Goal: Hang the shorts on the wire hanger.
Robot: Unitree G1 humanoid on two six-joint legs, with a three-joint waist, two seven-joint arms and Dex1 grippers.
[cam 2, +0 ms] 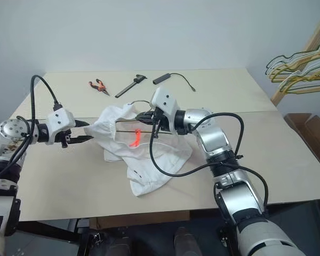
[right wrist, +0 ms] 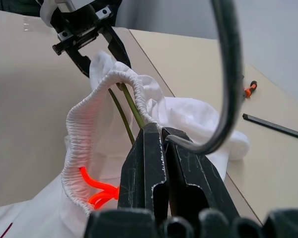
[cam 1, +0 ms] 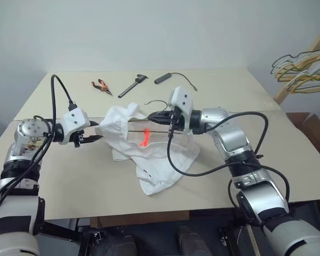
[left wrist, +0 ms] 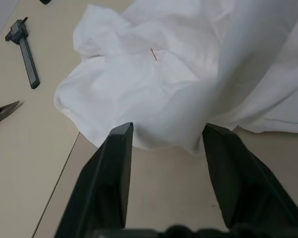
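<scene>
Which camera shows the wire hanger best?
The right wrist view: the wire hanger runs from the shut right gripper into the shorts' waistband, hook close by. The eye views show a thin bar and hook; the left wrist view shows cloth.

A: The shorts [cam 1: 149, 154] are plain white, with a bright red-orange cord just below the right gripper [cam 1: 152, 116]. The wire hanger [right wrist: 130, 106] looks dark grey-green.

B: Both grippers have black fingers on white housings. Beyond them, on the beige table [cam 1: 224, 85], the pliers [cam 1: 102, 86] have orange handles, I think.
</scene>
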